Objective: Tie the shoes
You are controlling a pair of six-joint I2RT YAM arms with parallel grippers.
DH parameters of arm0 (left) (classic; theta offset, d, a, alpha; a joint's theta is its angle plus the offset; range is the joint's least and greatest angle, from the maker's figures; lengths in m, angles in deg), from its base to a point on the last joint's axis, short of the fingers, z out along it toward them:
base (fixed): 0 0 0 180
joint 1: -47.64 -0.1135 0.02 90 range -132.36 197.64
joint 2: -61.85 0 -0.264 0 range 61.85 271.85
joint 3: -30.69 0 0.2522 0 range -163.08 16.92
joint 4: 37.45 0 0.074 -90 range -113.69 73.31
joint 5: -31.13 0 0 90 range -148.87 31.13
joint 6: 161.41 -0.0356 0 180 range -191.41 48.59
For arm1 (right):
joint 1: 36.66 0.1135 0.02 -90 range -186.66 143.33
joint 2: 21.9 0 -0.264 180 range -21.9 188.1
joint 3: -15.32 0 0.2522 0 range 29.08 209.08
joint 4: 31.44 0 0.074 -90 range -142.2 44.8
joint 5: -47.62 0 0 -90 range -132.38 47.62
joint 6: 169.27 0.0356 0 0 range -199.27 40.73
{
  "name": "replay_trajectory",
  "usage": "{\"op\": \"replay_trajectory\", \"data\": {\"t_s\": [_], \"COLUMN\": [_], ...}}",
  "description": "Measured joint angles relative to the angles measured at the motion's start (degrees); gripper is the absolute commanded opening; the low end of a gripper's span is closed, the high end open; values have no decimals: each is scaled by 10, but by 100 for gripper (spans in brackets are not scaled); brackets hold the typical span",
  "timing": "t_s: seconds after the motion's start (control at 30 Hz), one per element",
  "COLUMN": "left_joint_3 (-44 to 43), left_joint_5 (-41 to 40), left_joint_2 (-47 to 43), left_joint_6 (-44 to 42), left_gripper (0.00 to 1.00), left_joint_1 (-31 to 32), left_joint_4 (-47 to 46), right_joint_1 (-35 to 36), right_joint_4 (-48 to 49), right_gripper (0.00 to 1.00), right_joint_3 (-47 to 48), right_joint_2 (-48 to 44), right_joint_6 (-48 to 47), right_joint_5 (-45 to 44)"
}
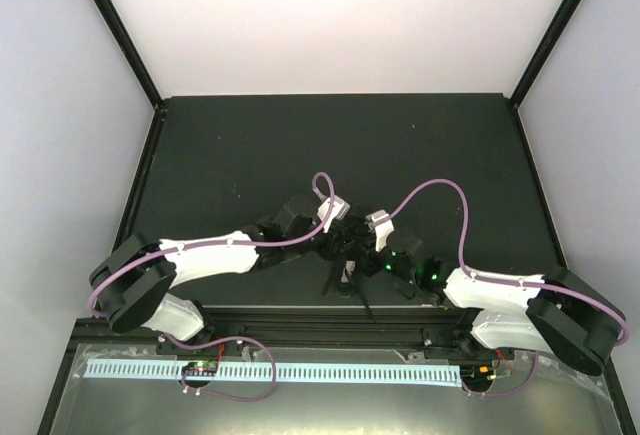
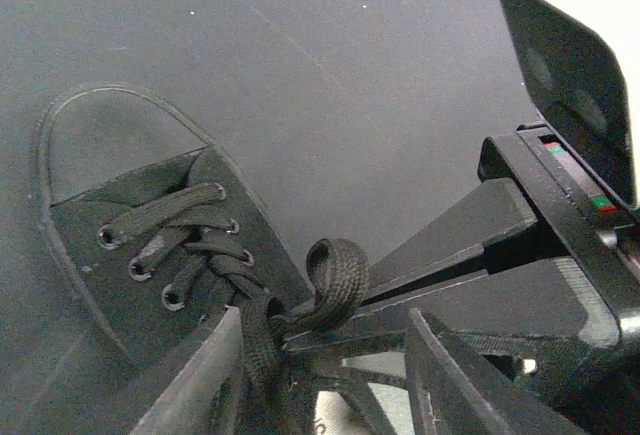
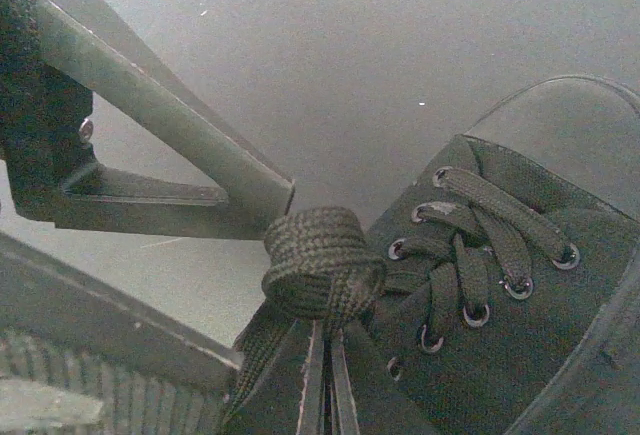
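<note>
Small black canvas shoe (image 2: 150,225) on the dark matte table (image 2: 350,75), toe cap pointing away from your left gripper (image 2: 325,355) and its laced throat running down in between those jaws. The left jaws stand apart, clamping nothing. A bunched loop (image 2: 335,275) of flat woven lace rises just ahead of them. Your right gripper (image 3: 325,380) has its jaws clenched on the laces (image 3: 470,255). The coiled loop sits right at their tips, touching the tip of the left arm's finger.

Expect a light shoe that is likely to slide or tip if you pull hard. The upper is soft cloth, the toe cap and sole rim smooth, rubbery and stiffer. The laces look limp and slightly fuzzy, so they should grip well but collapse when let go. Take hold of the loop itself, close to the eyelets, not the shoe.
</note>
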Motion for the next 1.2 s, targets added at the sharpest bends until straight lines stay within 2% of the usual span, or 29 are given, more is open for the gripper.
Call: {"op": "replay_trajectory", "data": {"t_s": [0.27, 0.33, 0.5, 0.57, 0.67, 0.73, 0.9, 1.07, 1.2], "left_joint_3": [-19, -26, -39, -40, -39, -38, -36, -35, -33], "left_joint_5": [17, 22, 34, 38, 38, 39, 40, 40, 40], "left_joint_2": [22, 30, 46, 47, 47, 47, 47, 47, 47], "left_joint_6": [3, 3, 5, 6, 9, 12, 14, 14, 14], "left_gripper": [39, 33, 5, 2, 2, 2, 1, 1, 2], "left_joint_1": [-8, -8, -9, -9, -10, -10, -11, -11, -11], "left_joint_4": [-9, -10, -17, -19, -23, -27, -30, -30, -30], "right_joint_1": [-1, -1, -1, -1, 0, 0, 3, 36, 77], "right_joint_4": [2, 2, 5, 5, 1, -9, -48, -88, -111], "right_gripper": [2, 2, 2, 12, 34, 44, 58, 58, 44], "right_joint_3": [0, 0, 0, 0, 0, 0, -2, -17, -17], "right_joint_2": [1, 2, 4, 4, 1, -9, -50, -109, -121], "right_joint_6": [-1, -2, -2, -2, -6, -5, 7, 33, 63], "right_joint_5": [3, 5, 6, 6, 6, 7, 14, 13, 2]}}
